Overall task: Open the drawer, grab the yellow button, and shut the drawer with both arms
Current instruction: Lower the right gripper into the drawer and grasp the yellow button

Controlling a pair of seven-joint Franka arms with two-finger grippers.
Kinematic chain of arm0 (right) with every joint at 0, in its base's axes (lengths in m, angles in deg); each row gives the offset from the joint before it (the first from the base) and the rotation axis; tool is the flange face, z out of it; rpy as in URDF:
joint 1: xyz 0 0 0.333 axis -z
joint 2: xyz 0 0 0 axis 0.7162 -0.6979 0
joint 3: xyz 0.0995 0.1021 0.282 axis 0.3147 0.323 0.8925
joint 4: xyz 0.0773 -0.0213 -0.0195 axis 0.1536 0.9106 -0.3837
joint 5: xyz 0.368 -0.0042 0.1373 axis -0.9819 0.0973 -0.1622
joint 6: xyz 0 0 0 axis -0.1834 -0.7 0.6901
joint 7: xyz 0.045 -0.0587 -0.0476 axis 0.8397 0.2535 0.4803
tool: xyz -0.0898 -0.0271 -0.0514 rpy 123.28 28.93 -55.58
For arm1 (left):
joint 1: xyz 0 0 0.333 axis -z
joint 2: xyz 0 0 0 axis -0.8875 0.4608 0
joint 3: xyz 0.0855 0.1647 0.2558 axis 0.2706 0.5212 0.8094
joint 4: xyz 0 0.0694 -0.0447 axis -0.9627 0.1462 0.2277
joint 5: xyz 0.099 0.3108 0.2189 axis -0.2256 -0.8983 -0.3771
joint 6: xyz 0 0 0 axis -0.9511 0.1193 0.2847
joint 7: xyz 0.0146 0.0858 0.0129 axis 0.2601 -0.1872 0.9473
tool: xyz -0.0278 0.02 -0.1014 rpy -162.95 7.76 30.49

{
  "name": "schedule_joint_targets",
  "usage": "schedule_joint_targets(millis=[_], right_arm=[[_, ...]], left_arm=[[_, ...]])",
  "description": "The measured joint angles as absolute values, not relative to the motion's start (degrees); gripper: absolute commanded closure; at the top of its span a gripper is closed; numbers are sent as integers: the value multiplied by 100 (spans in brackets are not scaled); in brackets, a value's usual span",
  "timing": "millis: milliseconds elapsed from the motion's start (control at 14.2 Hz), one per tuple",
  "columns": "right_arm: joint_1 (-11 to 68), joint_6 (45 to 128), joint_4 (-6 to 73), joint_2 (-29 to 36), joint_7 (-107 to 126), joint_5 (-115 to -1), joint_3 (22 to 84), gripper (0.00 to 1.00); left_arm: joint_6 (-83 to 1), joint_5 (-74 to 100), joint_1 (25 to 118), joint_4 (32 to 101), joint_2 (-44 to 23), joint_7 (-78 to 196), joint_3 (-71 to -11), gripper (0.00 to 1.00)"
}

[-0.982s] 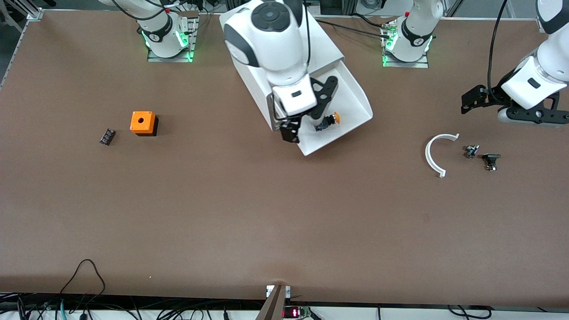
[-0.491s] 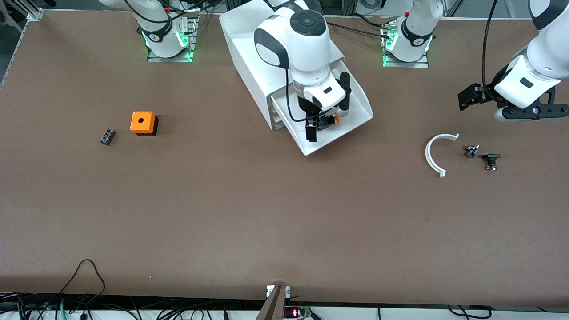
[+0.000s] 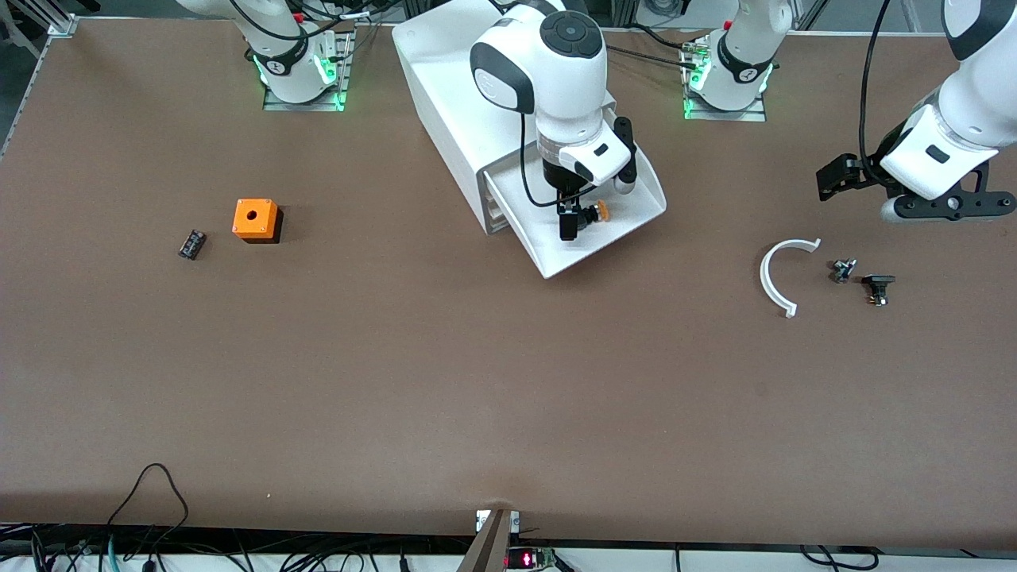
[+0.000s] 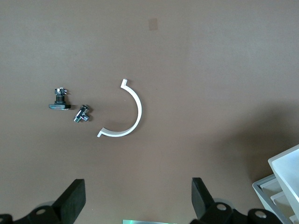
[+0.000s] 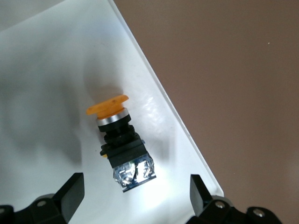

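Right tool (image 3: 574,216) shifted over button (image 3: 592,213) in open drawer (image 3: 628,226), fingers apart

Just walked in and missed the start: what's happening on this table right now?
The top drawer of the white cabinet is pulled open. The right gripper hangs over it, fingers open on either side of the orange-capped button, which lies on its side on the drawer floor, not yet gripped. The left gripper waits, open, over the table toward its own end, above a white curved piece.

no readable text, labels or numbers
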State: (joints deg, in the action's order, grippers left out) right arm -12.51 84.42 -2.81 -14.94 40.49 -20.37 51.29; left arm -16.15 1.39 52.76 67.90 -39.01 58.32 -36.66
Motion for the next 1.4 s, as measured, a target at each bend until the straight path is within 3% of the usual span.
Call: schedule_joint_targets(millis=[281,421,491,1053,1404], right_arm=[[-1315,8442,-282,-1588,4056,-2037,5128,2],[-1321,8442,-284,-1588,4057,-2037,5127,23],[-1322,8442,-284,-1589,4058,-2037,5127,27],[-1337,8454,-307,-1685,4058,-2041,5126,58],[-1357,8446,-371,-1682,4004,-2041,5080,71]], left_arm=[[-1616,139,5277,6784,-3901,5844,-3666,0],[-1616,139,5280,6784,-3901,5852,-3666,0],[-1616,139,5280,6784,-3900,5855,-3666,0],[-1617,139,5284,6769,-3900,5861,-3668,0],[-1620,139,5291,6639,-3871,5861,-3696,0]])
